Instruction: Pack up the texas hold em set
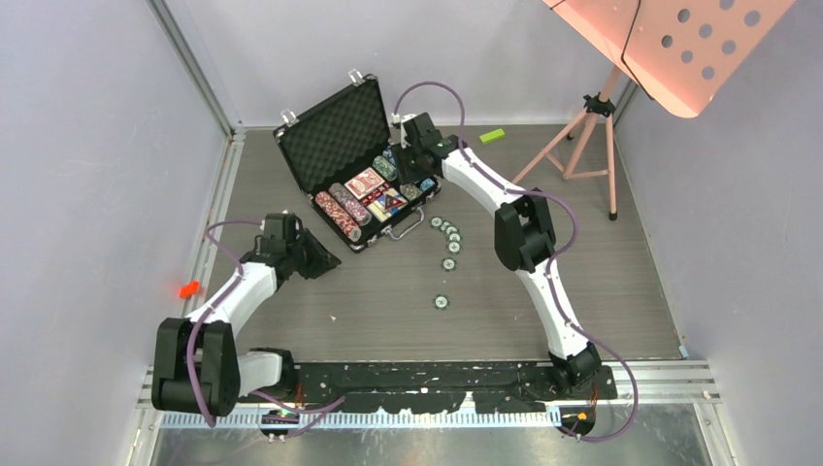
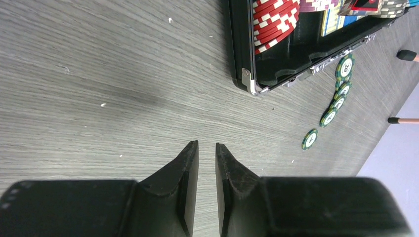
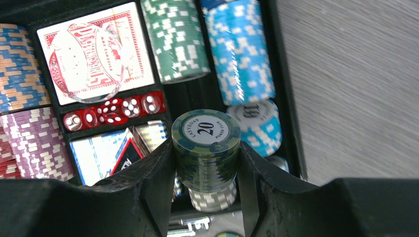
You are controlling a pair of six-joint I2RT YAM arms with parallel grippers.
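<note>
My left arm is folded tight, elbow down by the near-left corner of the grey wood-grain table (image 1: pixel 388 311). The left gripper (image 2: pixel 206 144) points low over bare surface just short of the near-left corner of the small black briefcase (image 1: pixel 325 136), its fingers a narrow slit apart with nothing between them. My right arm reaches in a long arc toward the far edge. The right gripper (image 3: pixel 206 148) hangs over the right end of the briefcase, pinching an upright stack of dark green poker chips (image 3: pixel 206 129) whose top face reads 20. The briefcase lies open toward the far edge, left of the middle, its foam-lined lid leaning back and its silver handle facing the table's middle. Its tray holds a red-backed card deck (image 3: pixel 94 54) and, just beside it, a row of red dice (image 3: pixel 113 111). Around them lie rows of striped chips: green-and-white chips (image 3: pixel 175 39), light blue chips (image 3: pixel 242 54), purple chips (image 3: pixel 34 145), orange-and-blue chips (image 3: pixel 17 69) and red-and-white chips (image 2: pixel 272 22) at the left end. A trail of loose green chips (image 1: pixel 449 238) lies on the table off the briefcase's near-right corner, running toward the near edge.
</note>
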